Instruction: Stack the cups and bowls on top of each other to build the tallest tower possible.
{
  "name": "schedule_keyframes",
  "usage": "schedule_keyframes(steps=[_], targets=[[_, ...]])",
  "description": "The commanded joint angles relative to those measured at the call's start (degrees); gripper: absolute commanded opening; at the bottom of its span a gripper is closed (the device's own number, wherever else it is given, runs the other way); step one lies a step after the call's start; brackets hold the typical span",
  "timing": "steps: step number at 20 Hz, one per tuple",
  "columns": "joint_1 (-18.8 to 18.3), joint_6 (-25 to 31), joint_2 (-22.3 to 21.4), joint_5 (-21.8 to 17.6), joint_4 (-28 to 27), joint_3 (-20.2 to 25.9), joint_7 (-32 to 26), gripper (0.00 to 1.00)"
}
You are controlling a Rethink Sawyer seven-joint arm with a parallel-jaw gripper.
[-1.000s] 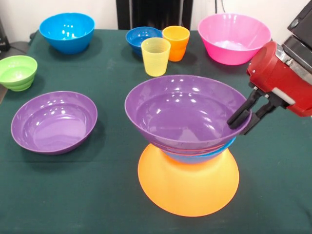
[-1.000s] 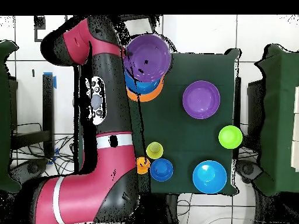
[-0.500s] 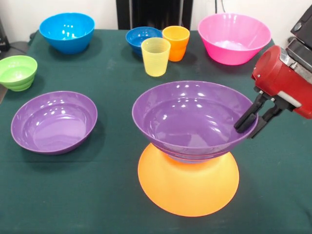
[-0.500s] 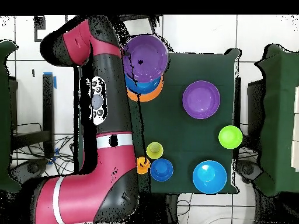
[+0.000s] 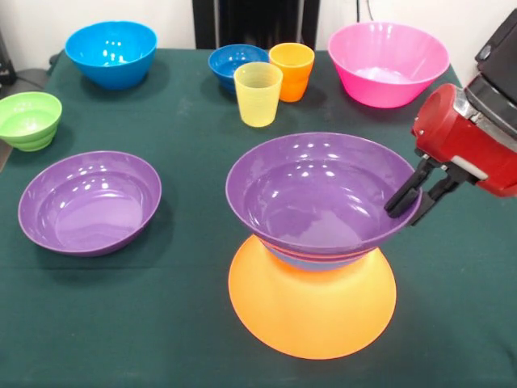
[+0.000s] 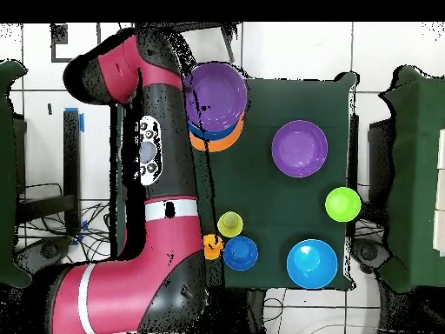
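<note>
The tower has a wide yellow-orange bowl (image 5: 311, 311) upside down as its base, with a bright blue bowl (image 6: 202, 130) on it that shows only as a sliver from above. Over them sits a purple bowl (image 5: 319, 194), upright; whether it rests on the stack or hovers just above it I cannot tell. My gripper (image 5: 405, 207) is shut on the purple bowl's right rim, one finger inside and one outside. The overhead view has that purple bowl (image 6: 215, 94) beside the arm. A yellow cup (image 5: 258, 93) and an orange cup (image 5: 291, 71) stand at the back.
A second purple bowl (image 5: 89, 202) lies at the left. A green bowl (image 5: 30, 120), a bright blue bowl (image 5: 111, 52), a small dark blue bowl (image 5: 234, 61) and a large pink bowl (image 5: 388, 63) line the far and left sides.
The held purple bowl has moved right in the front view, settling more squarely over the stack. The blue bowl under it is now almost fully covered.
</note>
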Motion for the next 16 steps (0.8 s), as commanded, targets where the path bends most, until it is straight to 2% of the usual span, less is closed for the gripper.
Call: schedule_keyframes(steps=[1, 9, 16], targets=[[-0.32, -2.28, -2.20, 0.35, 10.75, 0.90, -9.59, 0.00], [-0.01, -4.87, -2.25, 0.39, 13.04, 0.57, -8.02, 0.00], [0.14, -5.63, -0.41, 1.23, 10.77, 2.53, -7.67, 0.00]])
